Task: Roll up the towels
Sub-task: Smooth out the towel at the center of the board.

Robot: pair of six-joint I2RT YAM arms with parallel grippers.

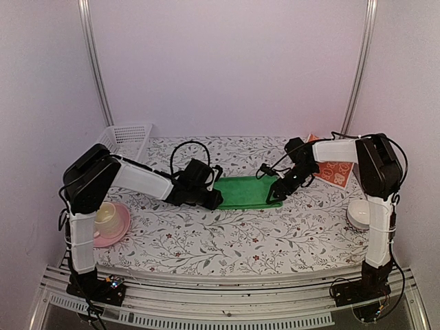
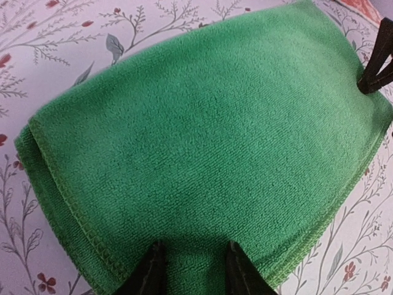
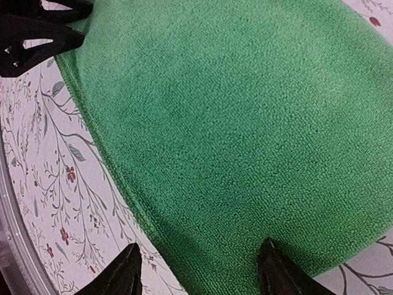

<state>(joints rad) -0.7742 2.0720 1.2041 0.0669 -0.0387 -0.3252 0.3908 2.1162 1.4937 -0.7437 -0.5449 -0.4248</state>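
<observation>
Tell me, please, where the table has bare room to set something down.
Widest: the front strip of the table, between pink saucer and white bowl, nearer than the green towel. Narrower: behind it, between basket and orange-red towel. Crowded: the green towel's ends, at the left end effector and right end effector.

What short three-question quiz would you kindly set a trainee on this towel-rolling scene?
1. True or false: the green towel is already rolled.
2. Where does the orange-red patterned towel lie? A) in the basket B) partly behind the right arm C) under the cup
3. Fill in: the cup at the left stands on a pink ____.
Key: 1 false, it lies flat; 2 B; 3 saucer.
</observation>
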